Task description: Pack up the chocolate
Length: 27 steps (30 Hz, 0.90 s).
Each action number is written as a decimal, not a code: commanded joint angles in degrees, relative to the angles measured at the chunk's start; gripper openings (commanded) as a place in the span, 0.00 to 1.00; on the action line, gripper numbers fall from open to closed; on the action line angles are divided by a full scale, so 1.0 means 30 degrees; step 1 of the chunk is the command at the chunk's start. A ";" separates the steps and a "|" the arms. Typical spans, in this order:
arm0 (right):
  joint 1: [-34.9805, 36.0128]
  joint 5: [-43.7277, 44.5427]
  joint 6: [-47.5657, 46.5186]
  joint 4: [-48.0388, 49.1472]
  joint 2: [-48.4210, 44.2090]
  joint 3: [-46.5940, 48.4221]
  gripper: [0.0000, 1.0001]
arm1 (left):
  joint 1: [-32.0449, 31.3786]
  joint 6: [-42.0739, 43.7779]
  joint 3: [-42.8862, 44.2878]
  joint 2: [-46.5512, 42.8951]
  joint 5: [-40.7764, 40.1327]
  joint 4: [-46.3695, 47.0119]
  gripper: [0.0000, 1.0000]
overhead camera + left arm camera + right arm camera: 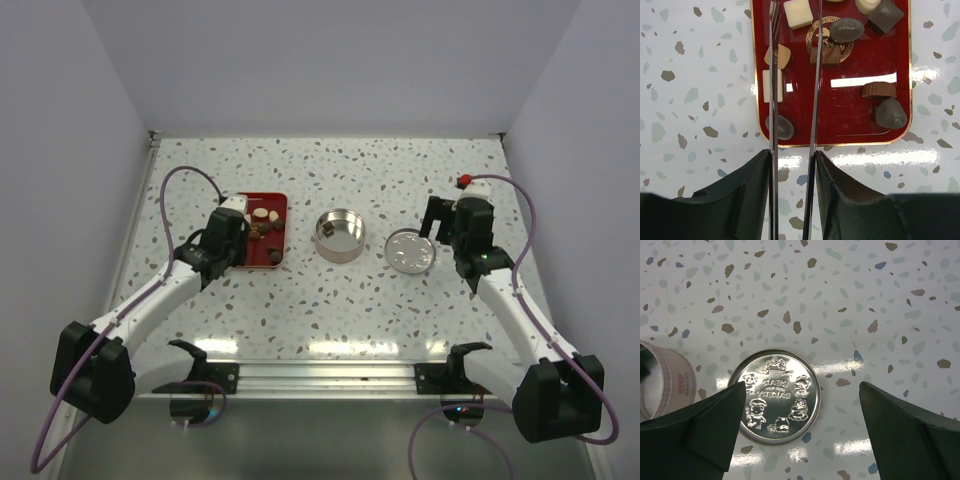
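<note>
A: Why is the left tool [793,157] pressed only partway in, not fully together?

B: It is clamped on a pair of metal tweezers [814,100], whose thin blades run forward from between its fingers. The pieces are small, so fine tips probably suit them better than the broad fingers would.

A: And where is the chocolate [846,29]?

B: Nearly all of it lies on the red tray [840,115], which sits to the left of the round tin [340,250] in the overhead view. There are dark, light brown and cream pieces, loosely spread. The blades reach over the side of the tray farther from the tin and stand apart from each other. A white square piece [798,12] lies between them, and neither blade seems to touch it, though the tips run out of the wrist view.

A: Anything in the tin?

B: One dark lump [326,229] shows against its inner left wall. It is likely a chocolate, but it is too small to be sure.

A: The right tool [802,385]?

B: It is spread wide and holds nothing. It hovers over the embossed lid [777,400], which lies flat on the desk [330,310] just right of the tin. It probably waits there to put the lid on once the tin is filled. The tin stands open between the two arms, within reach of both.
</note>
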 commanded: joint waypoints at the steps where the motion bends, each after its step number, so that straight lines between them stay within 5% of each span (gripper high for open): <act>1: 0.0026 0.0062 0.0062 0.0016 -0.0191 0.0640 0.99 | 0.0196 -0.0234 0.0233 -0.0004 0.0196 0.0766 0.45; 8: 0.0026 0.0062 0.0033 -0.0013 -0.0220 0.0640 0.99 | 0.0196 -0.0059 0.0173 -0.0092 0.0109 0.1030 0.31; 27: 0.0055 0.0033 0.0062 0.0016 -0.0015 0.0669 0.99 | -0.0533 0.0295 0.2135 -0.1149 0.1106 0.0972 0.27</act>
